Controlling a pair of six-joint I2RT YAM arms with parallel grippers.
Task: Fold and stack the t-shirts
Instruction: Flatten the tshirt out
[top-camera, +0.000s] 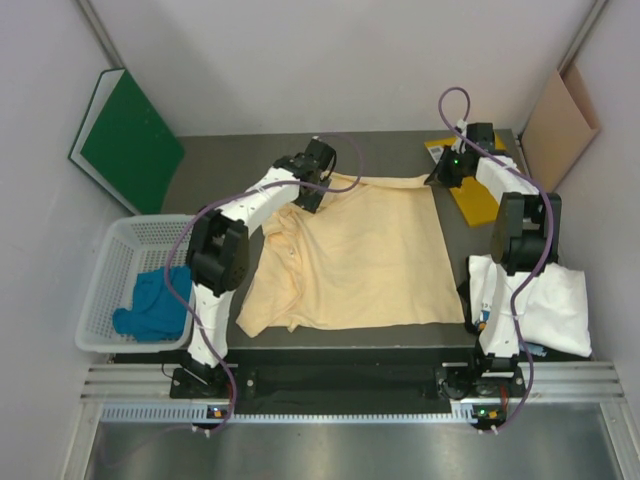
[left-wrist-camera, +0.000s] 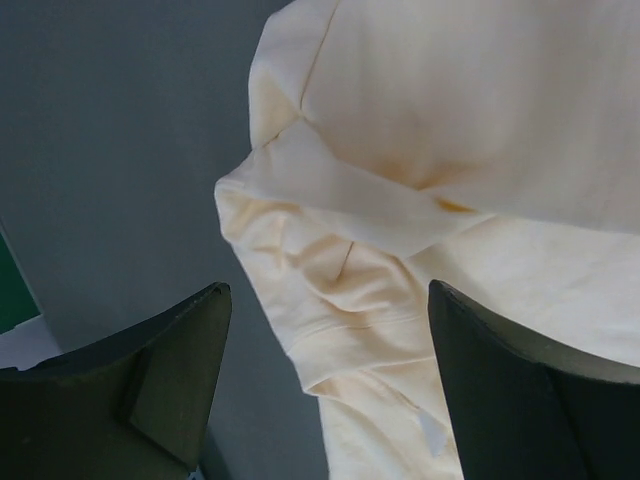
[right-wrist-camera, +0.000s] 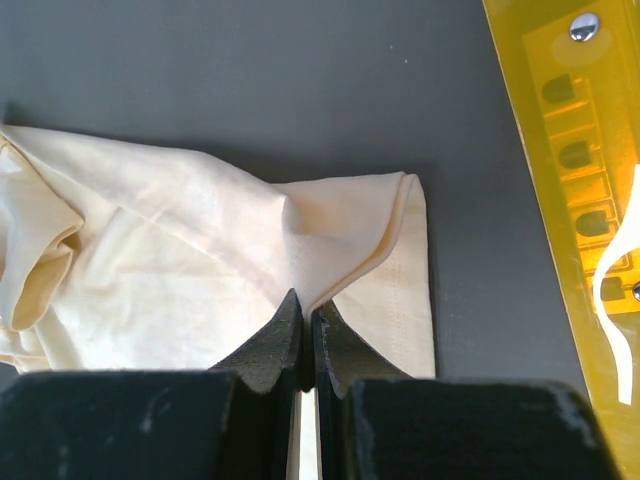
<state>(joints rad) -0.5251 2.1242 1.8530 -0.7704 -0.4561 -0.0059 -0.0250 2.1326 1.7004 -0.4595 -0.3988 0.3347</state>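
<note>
The pale peach-yellow t-shirt (top-camera: 355, 255) lies spread on the dark table. My right gripper (top-camera: 440, 178) is shut on its far right corner (right-wrist-camera: 350, 220), pinching a fold of cloth between the fingertips. My left gripper (top-camera: 318, 190) hovers open over the shirt's far left part, above a bunched sleeve (left-wrist-camera: 330, 290), holding nothing. The white printed t-shirt (top-camera: 535, 305) lies folded at the table's right edge. The teal-blue t-shirt (top-camera: 152, 305) lies in the basket on the left.
A white plastic basket (top-camera: 120, 250) stands left of the table. The rigid yellow folder (top-camera: 470, 195) lies at the far right, also in the right wrist view (right-wrist-camera: 575, 190). A green board (top-camera: 130, 140) and a brown card (top-camera: 558, 115) lean on the walls.
</note>
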